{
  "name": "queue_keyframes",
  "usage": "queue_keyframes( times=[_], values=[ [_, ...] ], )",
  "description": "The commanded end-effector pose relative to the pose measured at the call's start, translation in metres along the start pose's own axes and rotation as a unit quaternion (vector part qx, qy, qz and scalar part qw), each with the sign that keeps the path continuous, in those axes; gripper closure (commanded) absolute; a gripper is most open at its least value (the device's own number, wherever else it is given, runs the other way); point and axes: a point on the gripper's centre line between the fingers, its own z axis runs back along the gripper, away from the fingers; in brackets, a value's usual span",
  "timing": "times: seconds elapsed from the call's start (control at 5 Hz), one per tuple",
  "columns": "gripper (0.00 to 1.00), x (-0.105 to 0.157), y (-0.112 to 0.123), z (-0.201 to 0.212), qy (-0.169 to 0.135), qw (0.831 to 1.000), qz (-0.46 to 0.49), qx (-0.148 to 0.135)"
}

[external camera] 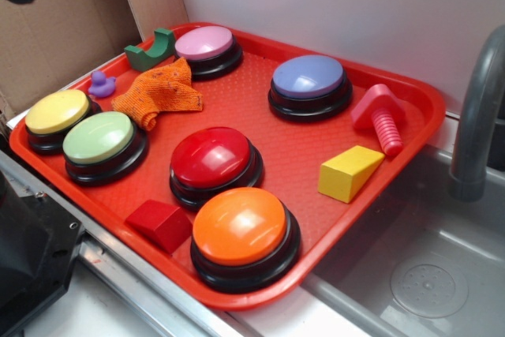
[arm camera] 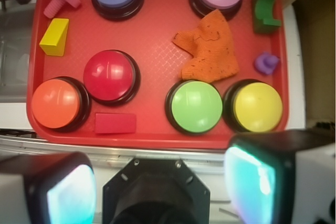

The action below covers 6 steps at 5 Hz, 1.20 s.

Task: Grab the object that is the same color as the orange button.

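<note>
The object, a small orange knitted cloth [external camera: 158,94] [arm camera: 210,51], lies crumpled on the red tray [external camera: 260,112] [arm camera: 157,40] between the pink and green buttons. At the tray's front edge sits the orange button [external camera: 243,228] [arm camera: 55,103], a glossy dome on a black base. In the wrist view my gripper [arm camera: 160,182] is open, its two fingers [arm camera: 71,192] set wide apart with nothing between them. It hovers high above the tray's near rim, well apart from the cloth. I cannot make out the gripper in the exterior view.
The tray also holds a red button [external camera: 211,159], green button [external camera: 101,140], yellow button [external camera: 57,114], pink button [external camera: 207,45] and blue button [external camera: 309,80]. Around them lie a yellow wedge [external camera: 347,171], pink bolt [external camera: 380,116], green arch [external camera: 151,49], purple duck [external camera: 101,84] and red block [external camera: 160,222]. A grey faucet [external camera: 477,116] and sink are at right.
</note>
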Motion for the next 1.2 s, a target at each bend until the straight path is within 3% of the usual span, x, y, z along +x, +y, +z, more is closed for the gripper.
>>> queue_keyframes(
  times=[0.0, 0.2, 0.4, 0.8, 1.0],
  values=[
    [0.00, 0.018, 0.042, -0.043, -0.005, 0.998, 0.056, 0.034],
    [0.00, 0.027, 0.055, -0.074, 0.004, 0.996, 0.081, 0.046],
    [0.00, 0.040, 0.061, -0.108, -0.009, 0.994, 0.099, 0.046],
    [0.00, 0.061, 0.063, -0.168, 0.001, 0.994, 0.096, 0.052],
    [0.00, 0.066, 0.067, -0.180, -0.011, 0.994, 0.099, 0.055]
  ],
)
